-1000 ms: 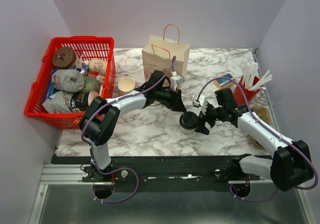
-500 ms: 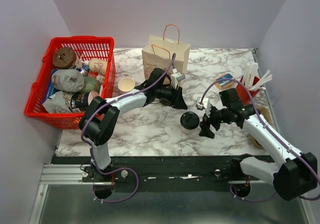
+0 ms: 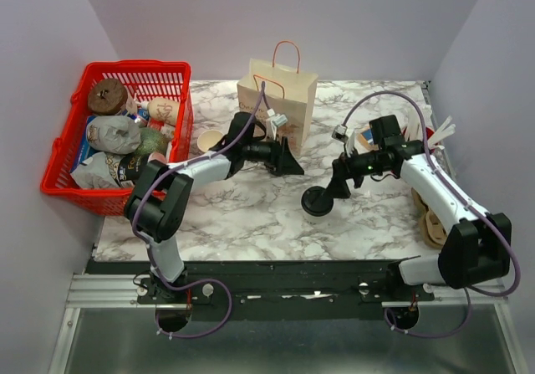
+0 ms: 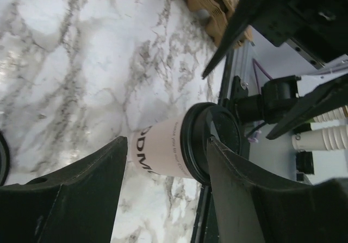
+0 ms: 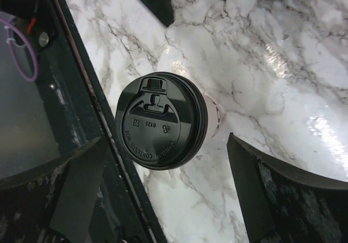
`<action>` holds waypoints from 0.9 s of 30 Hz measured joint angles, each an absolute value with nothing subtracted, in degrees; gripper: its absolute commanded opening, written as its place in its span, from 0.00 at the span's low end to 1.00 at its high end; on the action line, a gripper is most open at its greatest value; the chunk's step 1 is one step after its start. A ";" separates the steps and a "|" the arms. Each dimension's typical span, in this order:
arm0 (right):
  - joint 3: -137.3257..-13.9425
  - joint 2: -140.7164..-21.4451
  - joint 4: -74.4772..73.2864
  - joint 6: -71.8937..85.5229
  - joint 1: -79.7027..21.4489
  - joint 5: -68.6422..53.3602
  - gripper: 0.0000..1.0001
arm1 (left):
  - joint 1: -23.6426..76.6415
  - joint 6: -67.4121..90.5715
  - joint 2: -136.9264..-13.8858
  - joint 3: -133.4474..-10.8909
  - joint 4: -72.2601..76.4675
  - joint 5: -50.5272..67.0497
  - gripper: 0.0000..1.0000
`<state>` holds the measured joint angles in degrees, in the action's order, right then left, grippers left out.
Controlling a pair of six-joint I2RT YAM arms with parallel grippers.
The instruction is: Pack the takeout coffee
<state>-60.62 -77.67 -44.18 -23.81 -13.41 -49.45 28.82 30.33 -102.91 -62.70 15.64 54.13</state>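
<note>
The takeout coffee is a small white paper cup with black letters and a round black lid. It stands upright on the marble table.

Your white marble counter carries the takeout coffee standing near the middle, a paper bag at the back, a tan cup beside a red basket on the left, and cardboard trays on the right.

Left arm, right arm outstretched, both jaws wide apart.
</note>
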 measured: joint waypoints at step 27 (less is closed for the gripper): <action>-58.43 -84.53 -46.46 -22.55 -13.41 -46.96 0.99 | 35.48 32.75 -103.28 -59.24 19.55 56.21 0.67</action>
<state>-58.43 -84.53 -46.46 -22.55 -13.41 -46.96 35.48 32.75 -103.28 -59.24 19.55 56.21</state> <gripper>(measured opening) 0.994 0.675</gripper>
